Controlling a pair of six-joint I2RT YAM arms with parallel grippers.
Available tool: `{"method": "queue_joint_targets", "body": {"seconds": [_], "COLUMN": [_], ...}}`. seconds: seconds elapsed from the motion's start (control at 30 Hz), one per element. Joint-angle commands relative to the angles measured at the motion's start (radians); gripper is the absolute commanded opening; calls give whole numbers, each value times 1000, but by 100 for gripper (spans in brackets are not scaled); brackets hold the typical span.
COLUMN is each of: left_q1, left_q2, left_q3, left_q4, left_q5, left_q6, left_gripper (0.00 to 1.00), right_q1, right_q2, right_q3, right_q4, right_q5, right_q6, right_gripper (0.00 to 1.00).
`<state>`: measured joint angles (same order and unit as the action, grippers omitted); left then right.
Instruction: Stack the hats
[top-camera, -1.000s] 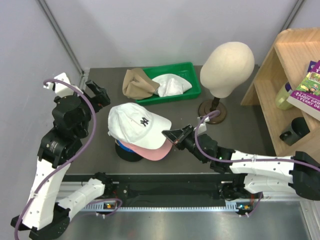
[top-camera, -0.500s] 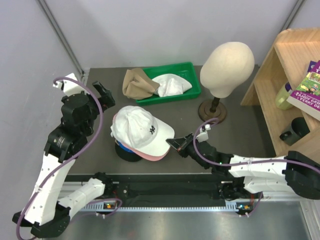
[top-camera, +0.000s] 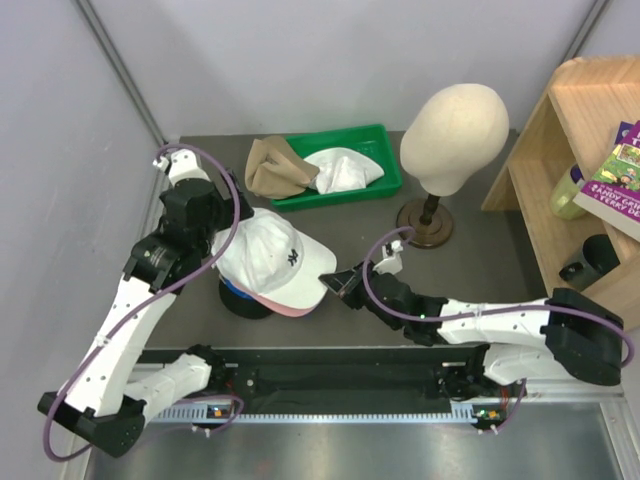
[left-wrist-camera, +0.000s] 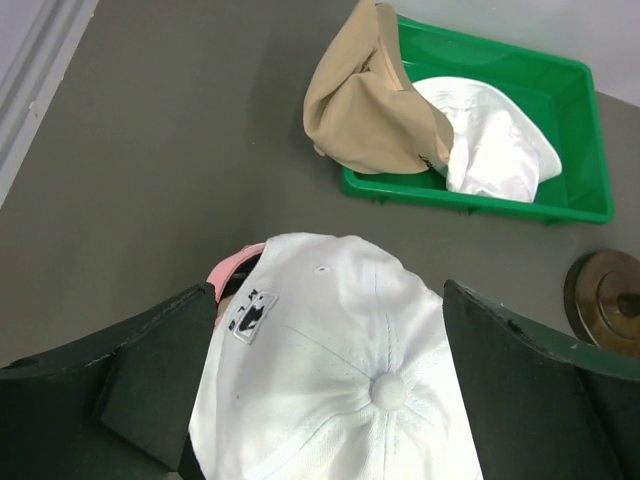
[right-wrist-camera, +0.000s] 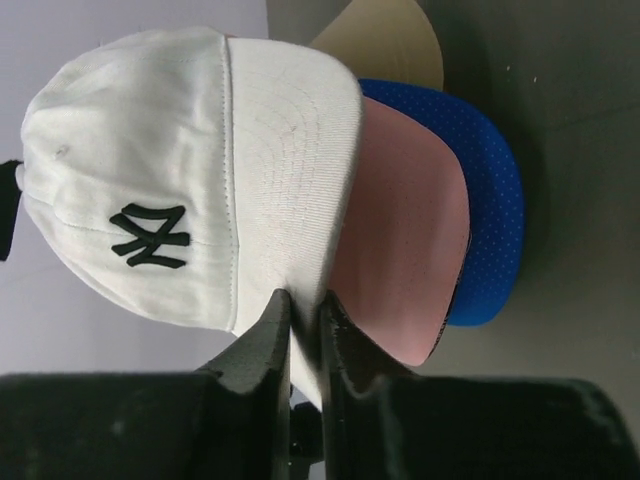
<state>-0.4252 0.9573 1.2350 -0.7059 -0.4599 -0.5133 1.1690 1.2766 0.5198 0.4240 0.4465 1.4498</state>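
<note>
White cap (right-wrist-camera: 150, 180) brim lies between the right fingers (right-wrist-camera: 262, 345), atop pink cap (right-wrist-camera: 400, 250).

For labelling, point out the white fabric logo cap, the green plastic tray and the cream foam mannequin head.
White fabric logo cap (top-camera: 265, 252), top view, crown.
Green plastic tray (left-wrist-camera: 470, 201), left wrist view, near wall.
Cream foam mannequin head (top-camera: 455, 128), top view, dome.
</note>
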Motion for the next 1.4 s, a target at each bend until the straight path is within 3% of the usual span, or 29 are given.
{"method": "queue_joint_targets", "body": {"seconds": [0.0, 0.1, 0.13, 0.23, 0.33, 0.5, 0.67, 0.93, 1.13, 1.27, 1.3, 1.37], "left_q1": [16, 34, 40, 63, 107, 215, 244, 290, 296, 298, 298, 298], "left_q2": [26, 57, 67, 136, 217, 386, 591, 898, 1027, 1058, 1058, 1045], "left_q3": [53, 66, 67, 86, 92, 116, 199, 403, 501, 543, 555, 566], "left_q4": [71, 127, 143, 190, 248, 345, 442, 441, 453, 467, 467, 468], "left_q5": [20, 69, 93, 119, 133, 224, 311, 365, 455, 492, 489, 492], "left_q6": [24, 48, 58, 94, 140, 188, 262, 295, 309, 309, 296, 283], "left_gripper": [99, 99, 99, 99, 99, 99, 99, 87, 77, 29, 12, 0], "right_q1": [4, 8, 6, 6, 6, -29, -149, -341, -433, -471, -474, -477], "right_q2": [-63, -144, -167, -262, -344, -433, -459, -398, -355, -344, -342, -342], "right_q3": [-29, -23, -26, -33, -32, -14, 22, 153, 200, 210, 216, 223], "right_q4": [-283, -304, -310, -349, -410, -485, -491, -487, -464, -459, -459, -464], "right_q5": [41, 78, 89, 126, 159, 181, 81, -61, -135, -157, -158, -155], "right_q6": [-169, -213, -218, -230, -233, -247, -298, -397, -425, -430, -433, -440], "right_gripper": [17, 42, 58, 80, 89, 92, 91, 91, 91, 90, 90, 90]}}
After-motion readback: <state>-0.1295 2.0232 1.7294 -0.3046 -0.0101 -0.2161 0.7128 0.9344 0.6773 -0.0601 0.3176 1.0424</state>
